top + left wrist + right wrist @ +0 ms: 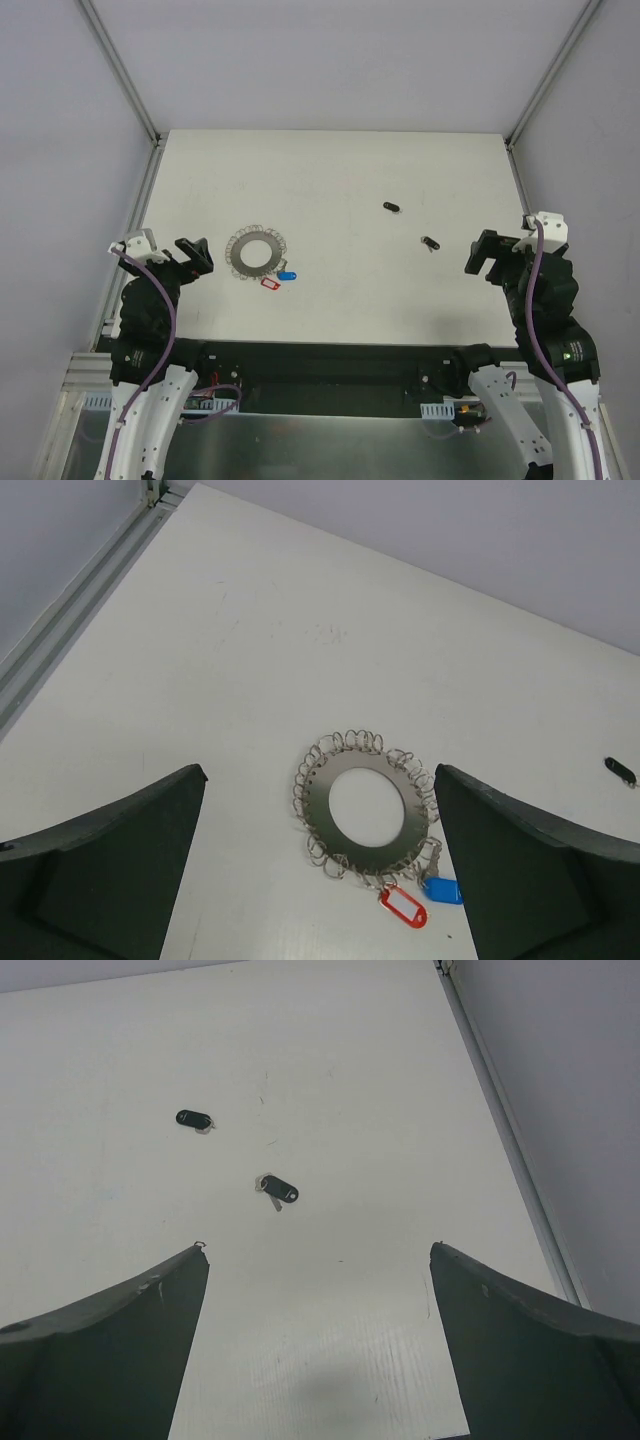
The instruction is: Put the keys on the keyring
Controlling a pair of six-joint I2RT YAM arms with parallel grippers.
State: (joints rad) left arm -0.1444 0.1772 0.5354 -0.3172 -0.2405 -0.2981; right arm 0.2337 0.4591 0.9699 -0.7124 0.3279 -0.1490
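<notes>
- Both pincers gape wide, holding nothing: left gripper (195,255) beside the keyring (258,253), right gripper (480,255) near the keys (280,1190), well apart from the ring.
- I'd lower the right squarely over the nearer key, pinching low against the table (330,170).

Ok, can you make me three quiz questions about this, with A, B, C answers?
1. Where is the keyring? A by the left gripper; B by the right gripper; C held in the air.
2. How many keys are there? A one; B two; C four.
3. What are the grippers doing? A both open, empty; B both shut; C left holds a key.
Answers: A, it lies just ahead of the left gripper; B, two lie apart, ahead of the right gripper; A, both jaws stand wide with nothing between.
</notes>
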